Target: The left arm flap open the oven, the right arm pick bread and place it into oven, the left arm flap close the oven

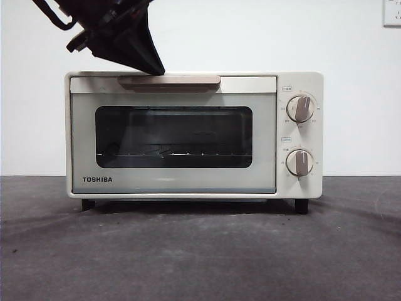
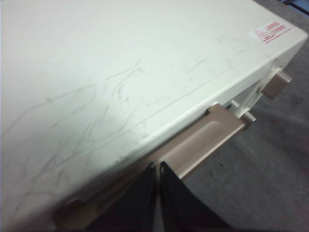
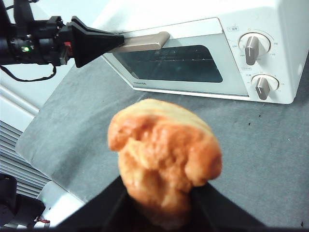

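The cream-white oven [image 1: 188, 183] stands on the table with its glass door closed. Its beige bar handle [image 1: 169, 82] runs along the top of the door. My left gripper [image 1: 156, 68] comes down from the upper left, jaws shut together, with its tip [image 2: 157, 166] at the top edge of the handle [image 2: 203, 140]. The right wrist view shows this same gripper [image 3: 113, 42] touching the handle's left end. My right gripper [image 3: 161, 205] is shut on the bread [image 3: 164, 154], an orange-tan lumpy bun, held in the air in front of the oven [image 3: 193, 14]. The front view does not show the right arm.
Two round knobs [image 1: 301, 108] [image 1: 300, 162] sit on the oven's right panel. A wire rack [image 1: 172, 153] shows through the dark window. The oven stands on a grey mat [image 1: 200, 251], whose left edge [image 3: 29, 140] appears in the right wrist view.
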Robot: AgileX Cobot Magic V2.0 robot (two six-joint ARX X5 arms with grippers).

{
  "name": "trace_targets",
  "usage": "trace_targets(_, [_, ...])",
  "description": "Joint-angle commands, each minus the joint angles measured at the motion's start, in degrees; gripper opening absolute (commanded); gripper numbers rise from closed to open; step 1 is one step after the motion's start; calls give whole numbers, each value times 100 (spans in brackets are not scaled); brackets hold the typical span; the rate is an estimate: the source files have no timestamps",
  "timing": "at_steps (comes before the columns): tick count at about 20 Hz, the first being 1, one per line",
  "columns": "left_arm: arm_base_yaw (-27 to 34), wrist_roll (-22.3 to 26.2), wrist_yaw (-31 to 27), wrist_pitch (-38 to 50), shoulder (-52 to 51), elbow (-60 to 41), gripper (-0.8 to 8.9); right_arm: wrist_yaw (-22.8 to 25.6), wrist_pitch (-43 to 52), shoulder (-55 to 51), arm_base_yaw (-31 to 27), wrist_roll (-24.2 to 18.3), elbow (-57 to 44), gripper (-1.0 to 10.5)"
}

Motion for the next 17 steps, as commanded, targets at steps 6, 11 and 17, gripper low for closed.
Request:
trace_targets(6, [-22,181,-4,-697,365,55,15,-4,37,7,17,50,92,111])
trace_targets(11, [-164,343,179,-1071,345,55,15,-4,31,7,17,52,92,111])
trace_targets(17, [-396,599,138,-1593,258,42,15,-2,-17,7,17,44,92,111])
